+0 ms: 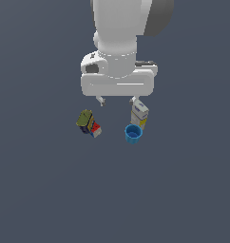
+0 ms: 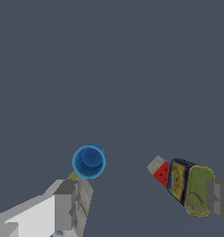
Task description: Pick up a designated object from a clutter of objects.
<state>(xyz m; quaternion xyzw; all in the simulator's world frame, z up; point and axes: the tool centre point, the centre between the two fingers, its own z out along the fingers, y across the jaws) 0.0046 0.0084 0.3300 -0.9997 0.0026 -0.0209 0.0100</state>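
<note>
The designated object, a small bright blue cup (image 1: 133,134) (image 2: 88,161), stands upright with its hollow showing, close against the white-yellow carton (image 1: 139,114) (image 2: 33,218). The rest of the clutter, an olive-green can (image 1: 84,118) (image 2: 193,189) with a red-blue block (image 1: 95,129) (image 2: 161,171) at its end, lies toward the exterior view's left. My gripper (image 1: 117,100) (image 2: 142,203) hangs open above the floor, behind the gap between can and carton, holding nothing. One finger (image 2: 65,206) overlaps the carton and the other (image 2: 220,199) overlaps the can in the wrist view.
The floor (image 1: 183,190) is plain dark grey all around the items. The white arm body (image 1: 119,57) fills the upper middle of the exterior view.
</note>
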